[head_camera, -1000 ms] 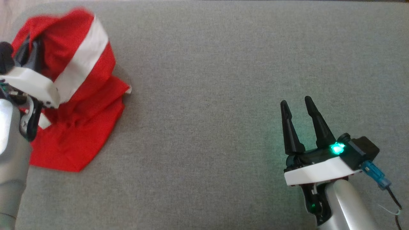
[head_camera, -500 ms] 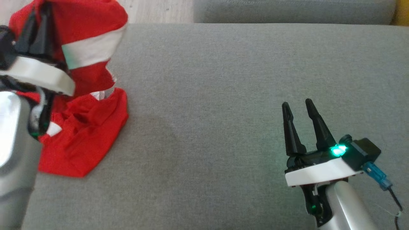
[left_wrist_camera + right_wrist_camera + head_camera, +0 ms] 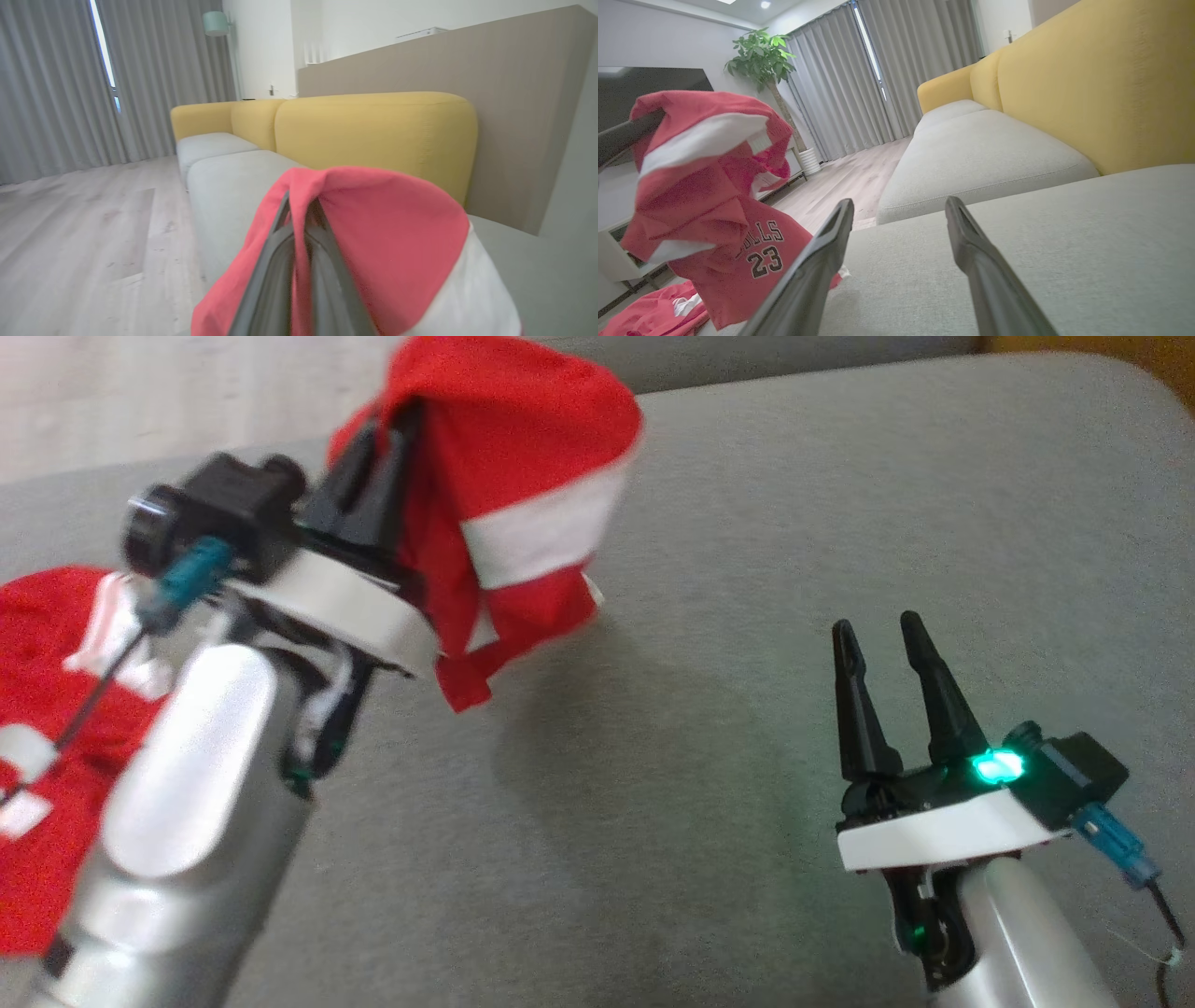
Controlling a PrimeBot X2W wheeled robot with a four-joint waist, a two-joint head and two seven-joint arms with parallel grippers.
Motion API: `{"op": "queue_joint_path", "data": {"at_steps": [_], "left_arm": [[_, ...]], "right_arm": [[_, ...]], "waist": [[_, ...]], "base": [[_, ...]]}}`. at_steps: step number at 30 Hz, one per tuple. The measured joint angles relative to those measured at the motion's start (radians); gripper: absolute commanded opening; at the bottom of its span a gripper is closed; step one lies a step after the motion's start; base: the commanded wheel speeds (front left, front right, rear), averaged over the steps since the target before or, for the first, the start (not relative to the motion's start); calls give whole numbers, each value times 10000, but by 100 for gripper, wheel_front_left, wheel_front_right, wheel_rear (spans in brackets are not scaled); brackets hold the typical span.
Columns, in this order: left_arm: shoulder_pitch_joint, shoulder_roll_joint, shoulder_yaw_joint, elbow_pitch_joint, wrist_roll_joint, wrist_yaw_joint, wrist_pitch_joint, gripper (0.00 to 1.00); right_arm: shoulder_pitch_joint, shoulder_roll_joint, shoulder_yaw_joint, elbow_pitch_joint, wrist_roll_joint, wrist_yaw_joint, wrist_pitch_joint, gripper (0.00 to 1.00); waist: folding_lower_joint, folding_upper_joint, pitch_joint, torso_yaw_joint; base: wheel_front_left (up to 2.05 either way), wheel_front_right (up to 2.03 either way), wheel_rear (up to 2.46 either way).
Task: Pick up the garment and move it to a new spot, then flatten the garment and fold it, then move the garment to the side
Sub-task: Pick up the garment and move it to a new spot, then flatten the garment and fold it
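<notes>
Holding the garment (image 3: 523, 448) up — left gripper (image 3: 390, 422) (pinched), arm raised.

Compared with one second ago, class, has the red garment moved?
Yes. Clamped in the left gripper, the red garment has gone up: its folds, earlier lying on the grey cushion, now hang above it.

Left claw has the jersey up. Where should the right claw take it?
Grip the loose lower corner of the jersey, coming from the robot's right with the open right claw: that corner hangs free below the shut left claw.
</notes>
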Motion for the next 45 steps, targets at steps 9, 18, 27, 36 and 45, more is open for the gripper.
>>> {"op": "queue_joint_path", "data": {"at_steps": [9, 18, 27, 36, 45], "left_arm": [[-346, -1227, -848, 1076, 46, -31, -332, 100], [-1093, -1277, -671, 2474, 520, 2, -2121, 100], [1476, -278, -182, 2303, 370, 134, -3515, 100], [4372, -504, 305, 1388, 339, 830, -3728, 100], [5731, -1473, 1498, 525, 1058, 685, -3741, 100]], "right_arm": [[-458, -2, 4, -500, 504, 0, 0, 100], [-417, 2, -414, -531, 466, 0, -2, 100], [-149, 2, -1001, -272, -159, 0, -13, 100], [636, 4, -1080, 153, -380, 0, -13, 100], [875, 8, -1035, 439, -591, 0, -13, 100]], "waist": [[0, 0, 440, -1896], [1, 0, 863, -2346], [0, 0, 332, -909], [-1, 0, -487, 163], [-1, 0, -886, 653]], "base": [[0, 0, 0], [0, 0, 0], [0, 0, 0], [0, 0, 0], [0, 0, 0]]}}
